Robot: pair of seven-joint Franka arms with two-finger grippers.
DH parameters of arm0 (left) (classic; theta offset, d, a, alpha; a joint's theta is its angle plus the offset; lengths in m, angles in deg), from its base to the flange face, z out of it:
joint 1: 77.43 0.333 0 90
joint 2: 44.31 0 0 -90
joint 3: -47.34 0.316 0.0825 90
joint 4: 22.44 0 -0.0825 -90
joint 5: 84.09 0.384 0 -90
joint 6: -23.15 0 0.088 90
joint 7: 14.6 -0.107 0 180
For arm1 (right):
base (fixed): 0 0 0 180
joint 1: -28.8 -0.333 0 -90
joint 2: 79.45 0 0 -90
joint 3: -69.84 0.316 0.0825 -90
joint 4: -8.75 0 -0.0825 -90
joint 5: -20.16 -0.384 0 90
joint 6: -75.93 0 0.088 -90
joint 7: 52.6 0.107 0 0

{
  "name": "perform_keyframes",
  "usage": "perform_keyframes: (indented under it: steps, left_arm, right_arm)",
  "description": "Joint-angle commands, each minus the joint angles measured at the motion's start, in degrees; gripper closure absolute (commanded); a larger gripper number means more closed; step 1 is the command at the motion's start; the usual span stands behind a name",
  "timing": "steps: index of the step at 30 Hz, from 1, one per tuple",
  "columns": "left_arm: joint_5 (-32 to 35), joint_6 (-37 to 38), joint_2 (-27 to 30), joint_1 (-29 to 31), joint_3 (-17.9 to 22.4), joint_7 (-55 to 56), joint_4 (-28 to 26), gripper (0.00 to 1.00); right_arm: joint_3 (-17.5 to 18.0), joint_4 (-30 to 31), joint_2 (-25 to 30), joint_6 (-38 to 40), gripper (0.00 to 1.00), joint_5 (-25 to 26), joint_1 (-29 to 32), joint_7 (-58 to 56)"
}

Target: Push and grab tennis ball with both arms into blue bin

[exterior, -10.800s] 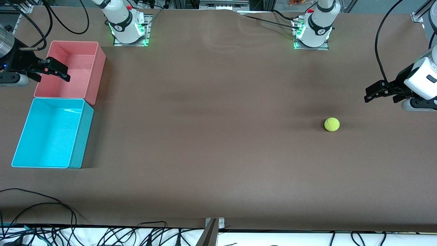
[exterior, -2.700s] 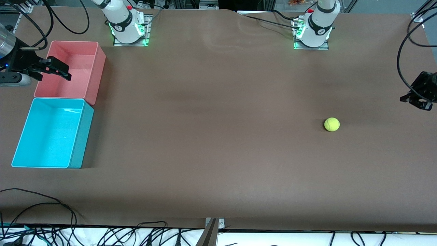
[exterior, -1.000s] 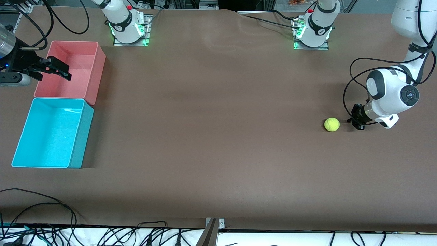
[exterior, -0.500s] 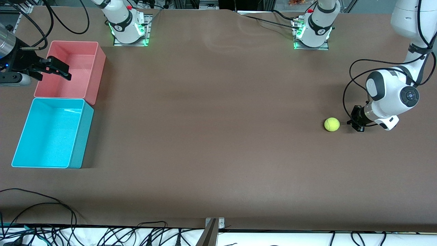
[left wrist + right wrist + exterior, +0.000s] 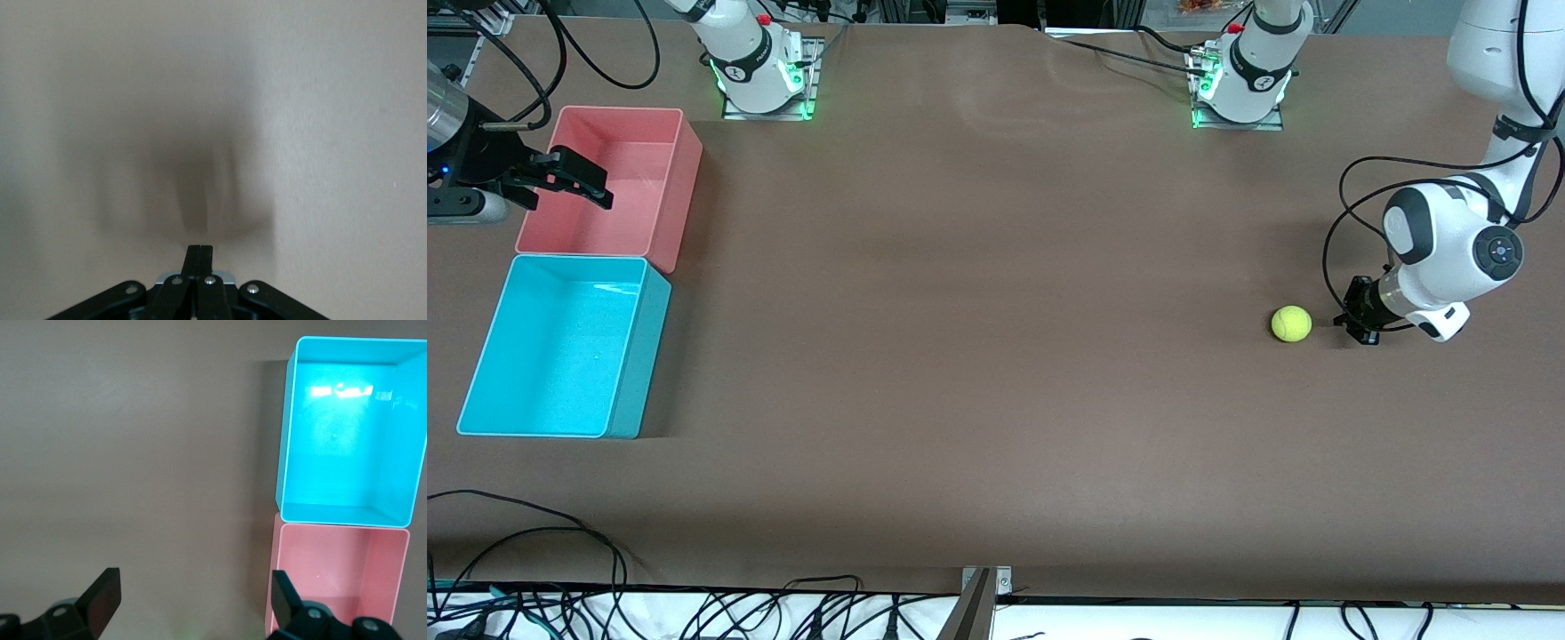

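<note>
The desk (image 5: pixel 996 373) carries a matt brown covering. The tennis ball (image 5: pixel 1291 324) has a fuzzy yellow-green nap. The blue bin (image 5: pixel 630 356) and pink bin (image 5: pixel 680 178) are smooth, slightly glossy plastic. Arm shells (image 5: pixel 1449 240) are glossy white; both hands are matt black.

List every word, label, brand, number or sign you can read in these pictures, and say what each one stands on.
None can be read.
Left arm's base: a small round mark, too small to read.
Right arm's base: the same kind of mark, too small to read.
Tennis ball, blue bin, pink bin: no print visible.
</note>
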Motion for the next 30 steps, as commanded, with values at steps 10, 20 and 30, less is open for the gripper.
perform_keyframes:
  steps: [10,20,30]
  left_arm:
    - [0.6,0.1,-4.1,11.0,0.2,-14.9,7.0,1.00]
    - [0.5,0.1,-4.1,12.2,0.0,-16.3,7.5,1.00]
    - [0.4,0.1,-3.5,5.5,-2.7,-1.0,4.3,1.00]
  right_arm:
    - [0.0,0.4,0.7,0.6,0.00,-0.9,0.1,-0.1]
    - [0.0,0.4,0.7,0.5,0.00,-0.9,0.1,-0.1]
    - [0.0,0.4,0.7,0.6,0.00,-0.9,0.1,-0.1]
